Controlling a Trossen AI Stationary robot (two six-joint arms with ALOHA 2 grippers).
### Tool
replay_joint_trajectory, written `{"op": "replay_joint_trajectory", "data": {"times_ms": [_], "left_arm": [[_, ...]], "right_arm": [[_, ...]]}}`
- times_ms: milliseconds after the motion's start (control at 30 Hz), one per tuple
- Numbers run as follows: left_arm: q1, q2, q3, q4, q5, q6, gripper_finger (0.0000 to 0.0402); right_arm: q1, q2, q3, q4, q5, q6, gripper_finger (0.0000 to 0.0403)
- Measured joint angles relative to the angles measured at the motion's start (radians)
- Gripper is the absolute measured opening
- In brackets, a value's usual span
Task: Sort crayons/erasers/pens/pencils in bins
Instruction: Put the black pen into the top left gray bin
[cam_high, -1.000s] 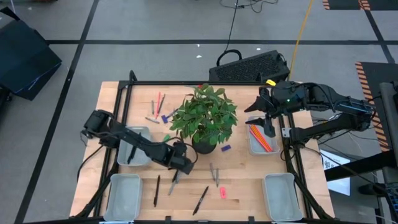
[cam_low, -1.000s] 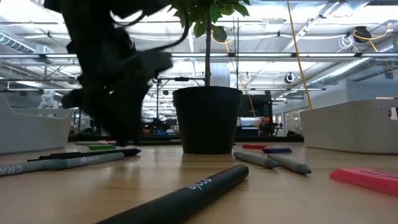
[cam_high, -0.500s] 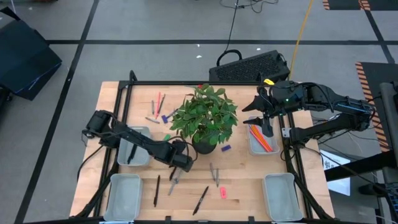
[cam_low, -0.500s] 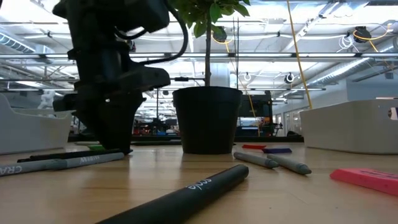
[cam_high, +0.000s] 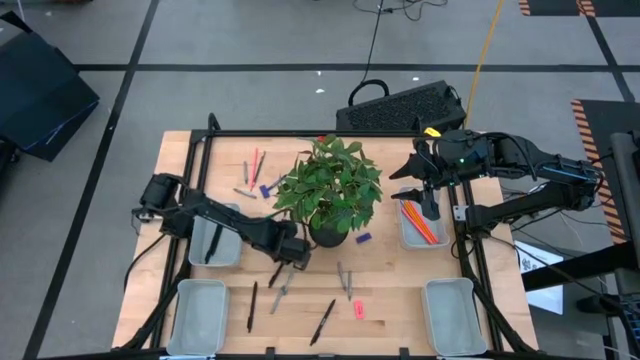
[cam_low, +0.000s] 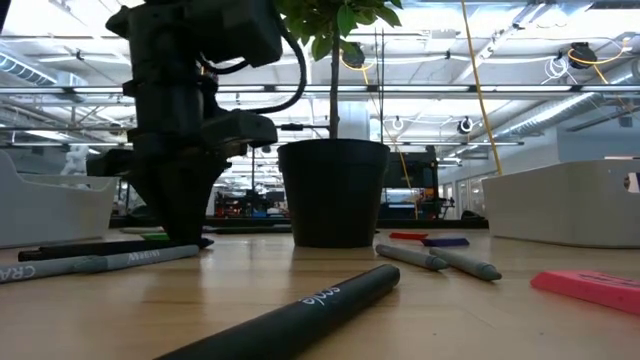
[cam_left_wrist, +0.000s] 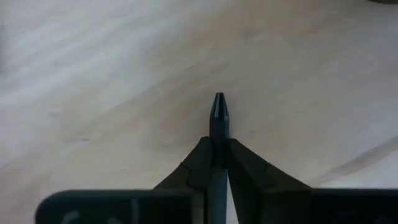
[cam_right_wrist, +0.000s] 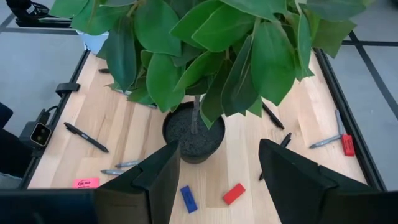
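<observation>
We see a wooden table (cam_high: 390, 300) with a big leafy plant (cam_high: 330, 185) in a dark pot (cam_low: 333, 190) right in the middle, so both arms have to work around it. Four bins sit near the corners so each kind of thing gets its own home. The back left bin (cam_high: 200, 255) has a black stick in it, so we think that one is for pens. The back right bin (cam_high: 405, 238) holds the orange pencils (cam_high: 420, 222). The two front bins (cam_high: 197, 315) look bare to us. The right gripper (cam_high: 430, 208) hangs over the pencil bin with its fingers spread wide and nothing in them, so we think its drop there is done. The left gripper (cam_high: 290, 253) is down low by the pot, just above the tabletop, and it is squeezed tight on a black pen (cam_left_wrist: 219, 112) whose tip pokes out past the fingers. We think the grip is close to one end, so the pen may tip when lifted. More pens (cam_high: 251, 306) lie near the front, with a pink eraser (cam_high: 358, 310) and a purple eraser (cam_high: 363, 238) waiting their turn.
</observation>
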Motion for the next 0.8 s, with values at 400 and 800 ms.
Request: {"op": "replay_joint_trajectory", "data": {"times_ms": [400,800], "left_arm": [[-0.012,-0.406,-0.002,-0.408,-0.114,-0.067,0.0032],[-0.012,-0.589,-0.027,-0.811,-0.251,-0.203,0.0036]], "right_arm": [[0.0,0.0,0.0,-0.003,-0.003,-0.016,0.021],[0.0,0.0,0.0,0.022,-0.003,0.009,0.021]]}}
